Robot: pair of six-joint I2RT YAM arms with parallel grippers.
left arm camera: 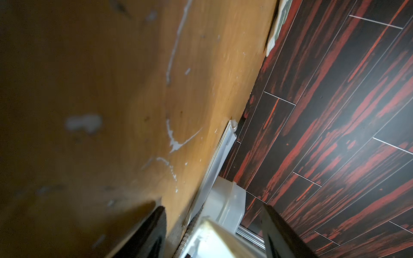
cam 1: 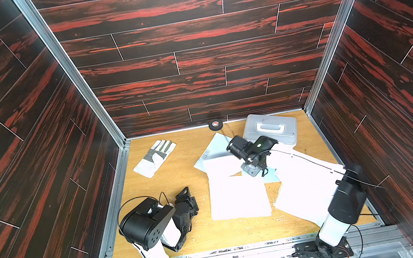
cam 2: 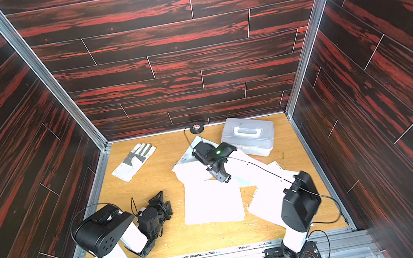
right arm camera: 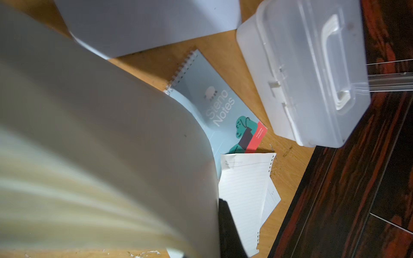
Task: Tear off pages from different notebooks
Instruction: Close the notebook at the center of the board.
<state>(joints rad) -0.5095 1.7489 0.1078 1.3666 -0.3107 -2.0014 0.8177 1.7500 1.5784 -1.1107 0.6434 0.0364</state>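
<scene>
A page (right arm camera: 111, 134) is pinched in the right gripper (cam 1: 251, 171), seemingly torn off; setting down is called for. The left gripper (cam 1: 186, 194) is spread, empty.

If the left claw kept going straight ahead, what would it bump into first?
Probably the white notebook: its spiral edge shows between the open fingers of the left gripper, the plastic box beyond it. Depth is unclear.

White pages (cam 1: 237, 201); notebook (right arm camera: 214, 105) pale blue, teal, coral.

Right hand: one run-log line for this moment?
right hand: shut on page, curled above small notebook | left hand: open, empty, low by table
</scene>
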